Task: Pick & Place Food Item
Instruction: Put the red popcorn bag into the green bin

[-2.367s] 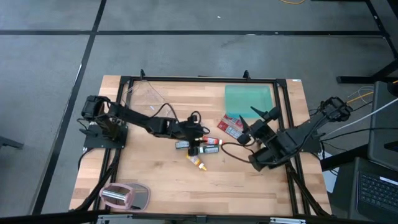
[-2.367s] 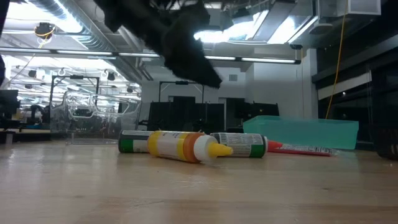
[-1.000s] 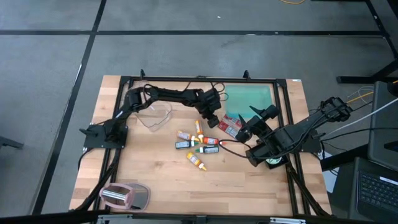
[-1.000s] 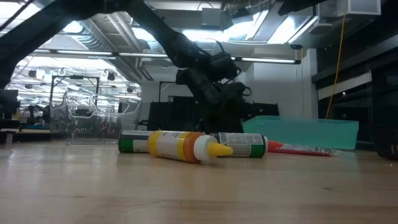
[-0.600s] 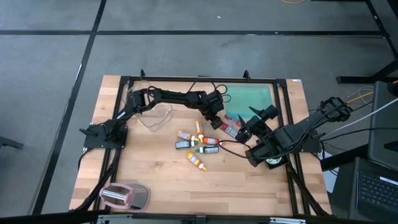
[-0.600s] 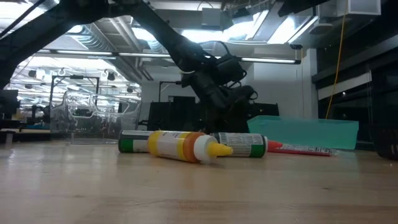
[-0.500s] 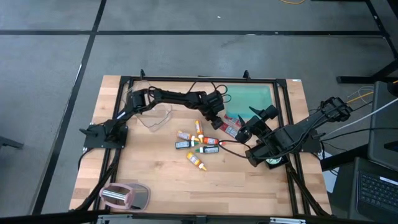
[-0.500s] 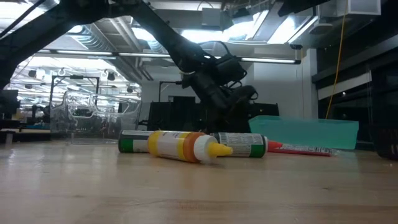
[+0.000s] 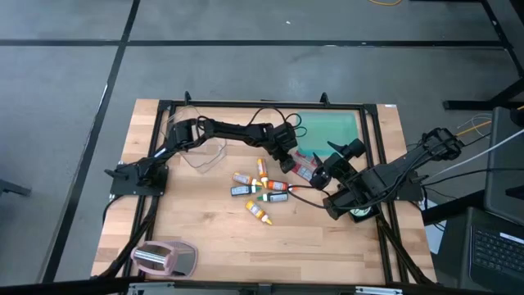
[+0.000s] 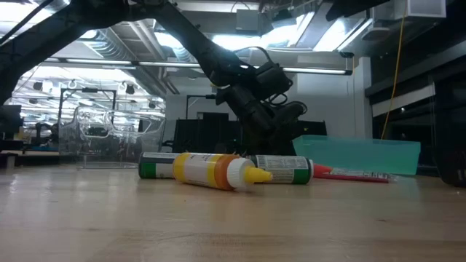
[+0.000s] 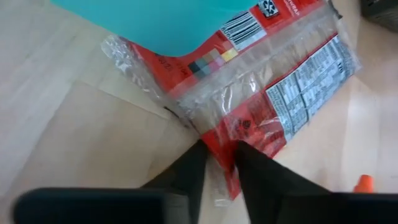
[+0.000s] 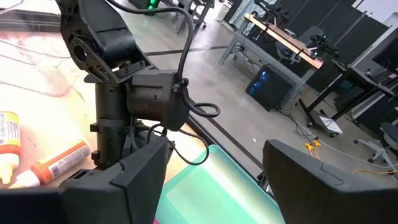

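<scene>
Left claw sits low over the red and clear crinkly plastic snack packet, its two dark fingers drawn close together around a fold at the packet's edge; I read this as a pinch closing on the film, though I can't be sure it has real purchase yet. The packet lies flat on the wooden bench toward its far right side, one end tucked just under the rim of the shallow teal plastic tray.

My worry is the grip itself: only thin film sits between the fingers, so on a lift it may slide out or tear. The tucked end could also snag on the tray rim and drag the tray along. Just beside the packet toward the bench's middle lies a cluster of small sauce bottles, and a sweeping exit could knock them rolling.

Right claw hovers raised near the bench's right edge, jaws spread wide and empty, close enough that I'd watch for the arms crossing.
</scene>
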Tool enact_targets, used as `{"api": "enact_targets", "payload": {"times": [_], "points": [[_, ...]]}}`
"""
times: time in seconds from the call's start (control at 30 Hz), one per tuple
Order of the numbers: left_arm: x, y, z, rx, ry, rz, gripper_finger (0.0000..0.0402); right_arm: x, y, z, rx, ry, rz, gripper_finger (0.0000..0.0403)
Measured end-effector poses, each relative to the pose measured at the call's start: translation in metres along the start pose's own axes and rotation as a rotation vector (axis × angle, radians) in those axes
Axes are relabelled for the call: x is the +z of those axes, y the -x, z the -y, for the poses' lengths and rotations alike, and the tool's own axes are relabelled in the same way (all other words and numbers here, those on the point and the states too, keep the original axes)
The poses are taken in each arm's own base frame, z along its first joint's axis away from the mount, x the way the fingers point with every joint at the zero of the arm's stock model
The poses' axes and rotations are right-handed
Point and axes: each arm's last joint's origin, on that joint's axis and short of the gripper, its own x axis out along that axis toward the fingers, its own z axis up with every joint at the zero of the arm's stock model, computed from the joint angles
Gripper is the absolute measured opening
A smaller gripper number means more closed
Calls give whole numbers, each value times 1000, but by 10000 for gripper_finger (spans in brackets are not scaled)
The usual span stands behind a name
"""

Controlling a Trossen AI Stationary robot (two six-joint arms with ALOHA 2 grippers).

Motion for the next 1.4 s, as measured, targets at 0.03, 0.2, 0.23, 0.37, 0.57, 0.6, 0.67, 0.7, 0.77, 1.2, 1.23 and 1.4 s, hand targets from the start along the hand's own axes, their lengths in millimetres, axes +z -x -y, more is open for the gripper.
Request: {"api": "enact_targets", "payload": {"times": [0.03,0.2,0.23,0.37,0.57,0.6,0.67,0.7,0.77,1.2,1.23,1.4], "points": [[0,0,-1,4,-10,1,61,0,0,0,0,0,-1,258],[0,0,-1,-12,-34,-5,6,0,0,0,5,0,-9,258],[-1,0,-1,-28,-34,-13,4,0,0,0,8,0,-13,258],[-6,-1,5,-88,-37,-76,2,-1,0,-1,18,0,-30,258],[-25,-7,30,-225,-39,-224,2,-1,0,-1,29,8,-47,259],[-28,-8,34,-234,-43,-239,2,-1,0,-1,29,8,-47,259],[-31,-8,44,-246,-65,-251,2,-1,0,-1,30,7,-48,259],[-32,-8,48,-250,-79,-254,2,-2,0,-1,32,8,-52,259],[-32,-7,57,-260,-116,-229,2,-2,0,-1,38,7,-61,259],[11,44,91,-195,-352,168,1,-2,0,-2,40,10,-61,259],[14,49,92,-199,-357,191,1,-2,0,-2,40,10,-61,259],[27,62,90,-188,-366,289,1,-1,0,-2,39,11,-58,259]]}}
